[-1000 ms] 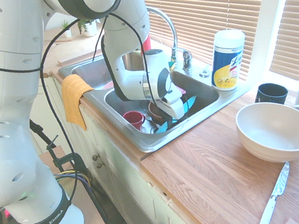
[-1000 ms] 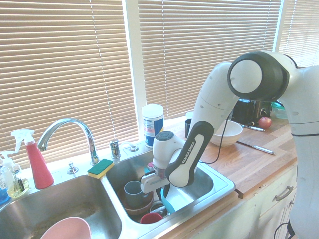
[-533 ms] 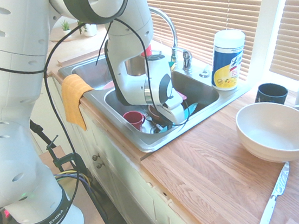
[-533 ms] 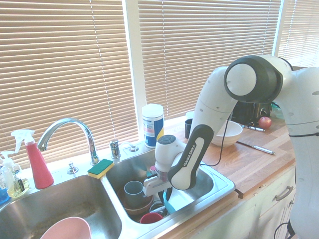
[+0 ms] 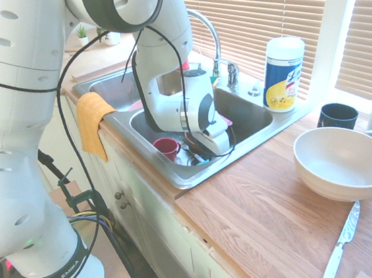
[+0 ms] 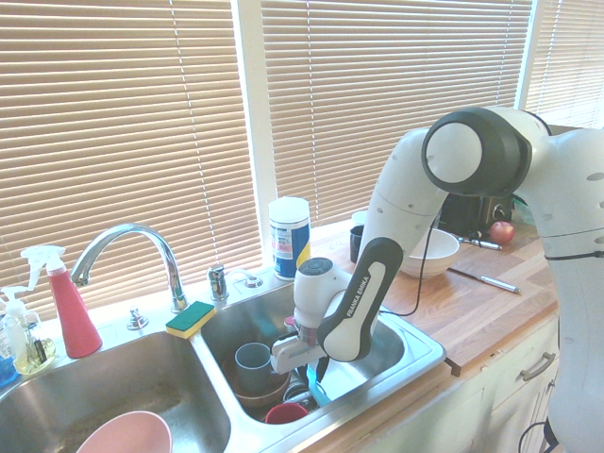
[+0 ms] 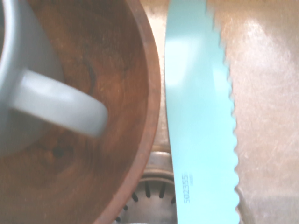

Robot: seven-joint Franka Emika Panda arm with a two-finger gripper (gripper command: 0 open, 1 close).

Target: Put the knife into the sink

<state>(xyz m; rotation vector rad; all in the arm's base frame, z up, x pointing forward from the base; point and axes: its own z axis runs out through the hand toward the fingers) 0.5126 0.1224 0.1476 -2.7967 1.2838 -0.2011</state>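
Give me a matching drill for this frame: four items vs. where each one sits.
1. knife
2. sponge
3. orange cloth
4. white bowl

A. on the wooden counter
B. on the rim by the faucet
C. over the sink's front edge
D. down in the basin, beside the brown bowl

Pairs: 1-D, 2-B, 3-C, 4-A

Two knives: one turquoise serrated plastic knife (image 7: 201, 116), one silvery metal knife (image 5: 341, 242). Two steel basins (one double sink (image 6: 415, 354)). One wooden bowl (image 7: 121, 93), one large white bowl (image 5: 345, 163), one yellow-green sponge (image 6: 191, 319).
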